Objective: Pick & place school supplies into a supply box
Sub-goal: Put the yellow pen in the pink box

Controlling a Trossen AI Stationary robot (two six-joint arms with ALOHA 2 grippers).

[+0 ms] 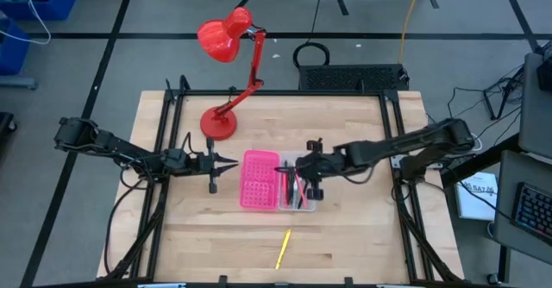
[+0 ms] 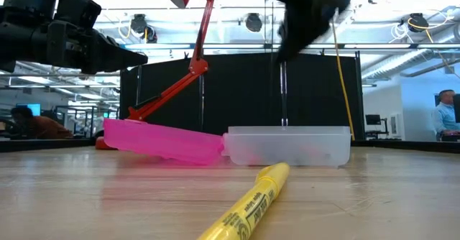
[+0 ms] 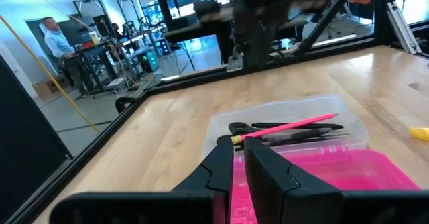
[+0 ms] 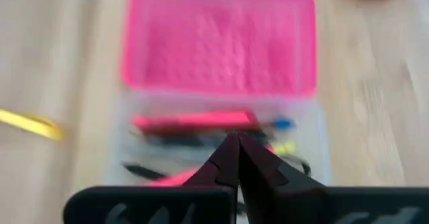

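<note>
Your right gripper (image 1: 304, 183) is hovering clenched and empty over the clear tray of the supply box (image 1: 259, 180) at the high view's centre, where scissors (image 3: 251, 128) and pens are already lying. The left gripper (image 1: 226, 162), fingers slightly parted and empty, is waiting left of the pink half. The yellow highlighter (image 1: 283, 247) is lying alone at lower centre: probably light, stiff, slick. Pinch it mid-barrel, across its width.
</note>
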